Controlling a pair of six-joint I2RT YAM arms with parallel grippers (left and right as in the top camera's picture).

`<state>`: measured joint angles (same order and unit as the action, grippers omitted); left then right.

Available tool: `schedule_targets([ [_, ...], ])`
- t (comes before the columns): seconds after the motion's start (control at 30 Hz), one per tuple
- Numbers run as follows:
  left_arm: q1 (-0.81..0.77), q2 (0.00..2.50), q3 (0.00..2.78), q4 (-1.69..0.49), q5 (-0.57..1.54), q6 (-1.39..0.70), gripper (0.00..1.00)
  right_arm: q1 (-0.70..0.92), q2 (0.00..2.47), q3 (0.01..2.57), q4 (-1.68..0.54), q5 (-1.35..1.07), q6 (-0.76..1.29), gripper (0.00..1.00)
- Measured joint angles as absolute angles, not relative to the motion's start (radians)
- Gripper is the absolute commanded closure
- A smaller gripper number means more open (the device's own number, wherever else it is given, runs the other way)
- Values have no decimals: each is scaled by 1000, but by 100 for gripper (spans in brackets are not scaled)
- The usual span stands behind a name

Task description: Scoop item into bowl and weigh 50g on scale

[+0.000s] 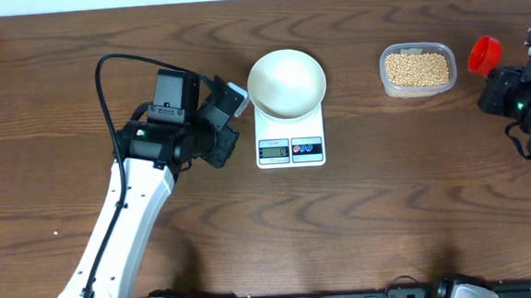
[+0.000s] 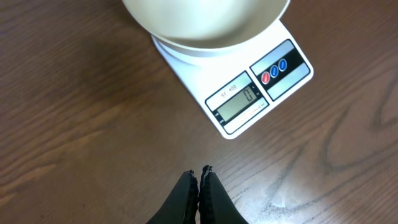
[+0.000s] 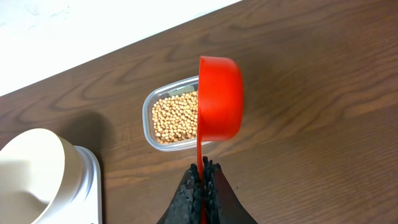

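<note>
Beans (image 3: 175, 118) lie in the tub (image 3: 147, 118), right of the bowl (image 1: 285, 83) on the scale (image 1: 290, 152). Right jaws clench the handle of the red scoop (image 3: 219, 99) near the tub. Left jaws are pressed together, empty, over the desk (image 2: 74, 124).

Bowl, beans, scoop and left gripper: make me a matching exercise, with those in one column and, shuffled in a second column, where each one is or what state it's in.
Column one
1. bowl
2. beans
3. scoop
4. left gripper

Column two
a. held in the right gripper
b. shut and empty
c. on the scale
d. in the clear tub

Pairs: 1-c, 2-d, 3-a, 4-b
</note>
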<state>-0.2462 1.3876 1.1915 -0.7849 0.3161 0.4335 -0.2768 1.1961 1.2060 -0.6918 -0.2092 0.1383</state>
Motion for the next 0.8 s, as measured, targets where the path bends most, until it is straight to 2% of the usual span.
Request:
schedule_targets([
  [0.43, -246, 1384, 1239, -843, 513, 480, 92, -276, 1196, 1209, -692, -209, 130, 99],
  [0.8, -246, 1384, 1239, -875, 482, 562, 92, -276, 1196, 1209, -692, -209, 127, 99],
])
